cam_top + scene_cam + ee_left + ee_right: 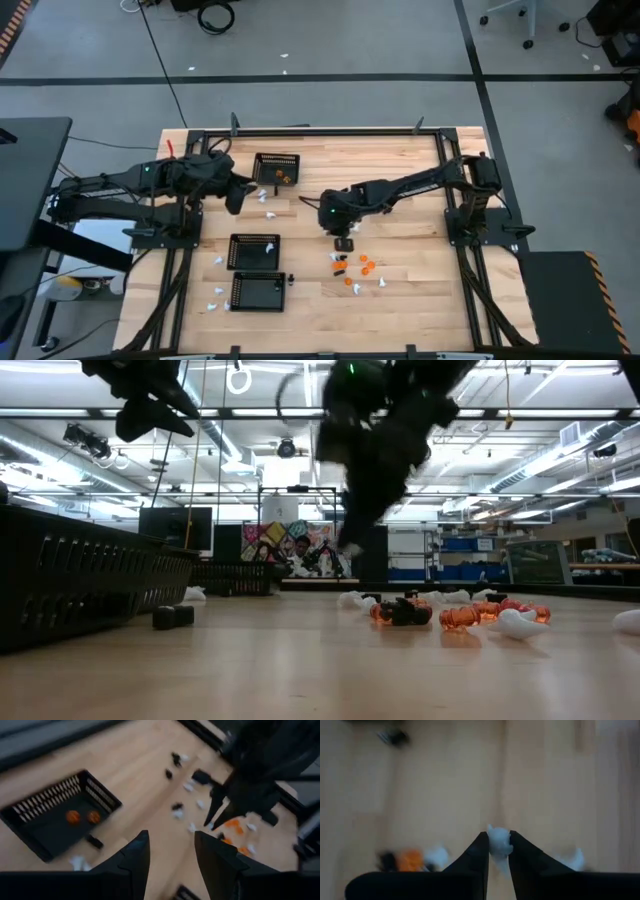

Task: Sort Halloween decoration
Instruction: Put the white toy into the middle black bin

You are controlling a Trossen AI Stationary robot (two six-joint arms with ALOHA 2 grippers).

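Note:
Small orange, white and black Halloween decoration pieces [357, 268] lie in a loose pile on the wooden table, right of middle. My right gripper [498, 836] hangs just above the pile's far side, shut on one white piece [499, 843]. My left gripper [171, 836] stands open and empty, high above the table's left part [236, 203], near the far basket [277, 168], which holds two orange pieces [83, 816]. My right gripper pinches the white piece [498, 840] between its two fingertips [481, 845]. The fingers slant down from the table's right side. The piece is lifted clear of the table [350, 548]; part of it sticks out past the fingertips.
Two more black mesh baskets stand at the near left: one [254, 250] with a white piece in it, one [255, 291] nearer the front edge. Stray white pieces [268, 205] and a black piece [172, 616] lie around the baskets. Bare wood lies between the pile and the baskets.

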